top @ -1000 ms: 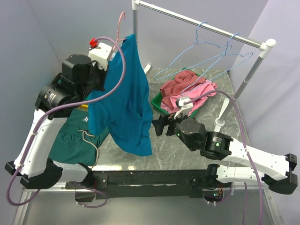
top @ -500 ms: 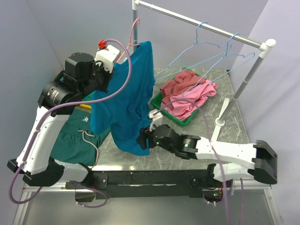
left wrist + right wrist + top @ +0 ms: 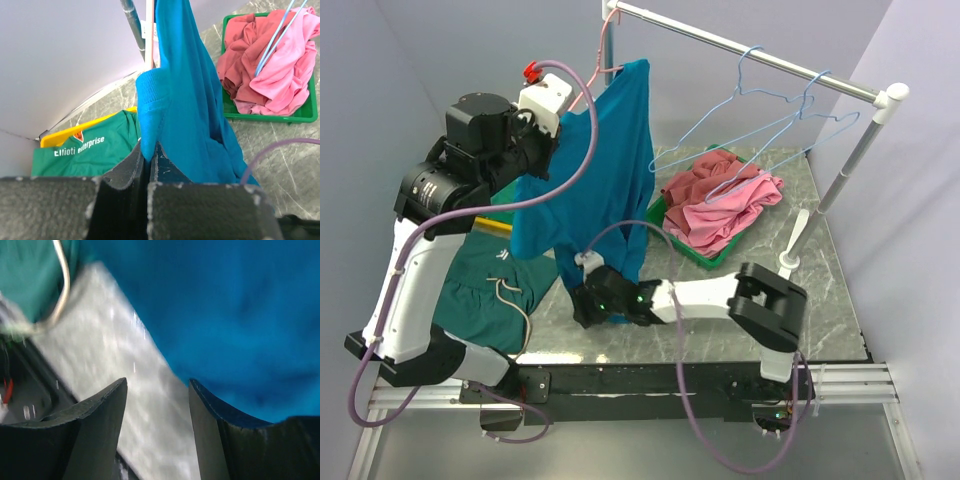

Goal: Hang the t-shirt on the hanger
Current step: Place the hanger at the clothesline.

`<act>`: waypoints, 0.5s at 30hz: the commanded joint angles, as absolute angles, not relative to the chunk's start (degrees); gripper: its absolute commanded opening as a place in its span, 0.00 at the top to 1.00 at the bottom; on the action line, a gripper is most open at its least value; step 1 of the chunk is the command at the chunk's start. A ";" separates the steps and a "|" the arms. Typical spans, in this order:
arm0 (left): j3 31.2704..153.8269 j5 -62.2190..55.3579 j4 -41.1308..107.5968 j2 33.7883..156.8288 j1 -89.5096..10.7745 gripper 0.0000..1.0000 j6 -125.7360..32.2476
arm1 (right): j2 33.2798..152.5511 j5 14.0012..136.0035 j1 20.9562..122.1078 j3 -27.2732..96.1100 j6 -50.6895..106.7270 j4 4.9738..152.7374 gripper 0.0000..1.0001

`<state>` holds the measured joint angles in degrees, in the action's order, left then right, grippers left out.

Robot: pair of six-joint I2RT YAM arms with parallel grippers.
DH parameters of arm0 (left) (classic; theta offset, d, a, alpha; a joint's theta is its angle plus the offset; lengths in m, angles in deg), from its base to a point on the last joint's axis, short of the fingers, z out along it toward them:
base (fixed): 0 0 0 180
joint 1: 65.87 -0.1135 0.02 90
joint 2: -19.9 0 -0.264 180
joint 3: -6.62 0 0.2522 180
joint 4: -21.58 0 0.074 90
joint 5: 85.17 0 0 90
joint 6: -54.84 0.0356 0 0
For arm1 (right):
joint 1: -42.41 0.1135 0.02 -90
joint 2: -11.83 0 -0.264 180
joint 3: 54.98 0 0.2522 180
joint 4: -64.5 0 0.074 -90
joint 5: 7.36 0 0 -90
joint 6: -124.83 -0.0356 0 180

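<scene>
**Item 1, the t-shirt** (image 3: 610, 170): held aloft near the rail (image 3: 750, 52), hanging full length; its lower hem reaches down towards the surface (image 3: 810, 300).

**Item 2, the hanger** (image 3: 606, 35): the hook shows above the t-shirt's top edge, by the rail's end. Whether its shoulders sit inside the cloth cannot be told.

**Item 3, left gripper** (image 3: 148, 150): jaws pressed together, pinching a fold of the t-shirt's upper part.

**Item 4, right gripper** (image 3: 157, 381): low at the hem, jaws spread, bare surface showing between them, cloth just beside 1 finger.

**Step in hand (judged):** dressing the t-shirt onto the hanger, with the hem about to be taken.

**Next move calls for:** nipping only the hem's edge, then drawing it down evenly so the collar settles around the hook.

**Containers:**
- 1 green tray (image 3: 657, 222), heaped with pink and maroon clothes (image 3: 720, 205).
- 1 yellow bin (image 3: 55, 141), only its edge visible; a green lettered garment (image 3: 85, 150) lies over it.

**Also:** 2 light blue hangers (image 3: 752, 105) on the rail.
</scene>
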<state>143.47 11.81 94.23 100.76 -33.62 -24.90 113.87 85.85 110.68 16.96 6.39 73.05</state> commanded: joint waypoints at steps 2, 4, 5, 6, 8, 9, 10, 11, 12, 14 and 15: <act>145.98 10.63 88.86 99.36 -34.05 0.99 -23.48 | 120.45 85.54 104.12 27.50 6.01 72.36 0.40; 145.10 10.19 88.51 99.27 -34.05 0.99 -23.39 | 122.39 87.11 100.69 31.72 5.83 74.47 0.40; 144.23 10.19 88.34 99.09 -33.96 0.99 -23.47 | 123.88 87.73 99.55 33.13 5.92 74.83 0.40; 143.70 10.11 87.73 99.00 -33.96 0.99 -23.65 | 124.59 88.18 97.88 35.92 6.00 75.18 0.39; 141.51 9.58 86.93 98.48 -34.05 0.99 -24.00 | 126.52 90.46 96.38 38.92 5.57 76.76 0.39; 140.71 8.88 86.49 98.30 -34.05 0.99 -24.18 | 127.05 90.90 94.98 41.55 5.39 77.11 0.39; 139.92 8.53 85.53 98.21 -34.05 0.99 -24.35 | 127.67 91.43 94.27 42.88 5.13 77.64 0.39; 138.26 8.26 84.91 97.86 -34.05 0.99 -24.70 | 128.72 91.95 93.56 44.11 4.60 77.91 0.39; 137.37 8.08 84.39 97.69 -34.14 0.99 -24.88 | 129.25 92.57 92.77 46.82 4.34 77.91 0.39; 135.27 7.29 82.98 97.68 -34.14 0.99 -25.23 | 130.83 94.14 91.01 49.39 4.25 80.28 0.39; 134.64 7.12 82.54 97.77 -34.05 0.99 -25.41 | 131.19 94.68 90.49 51.23 4.33 80.63 0.39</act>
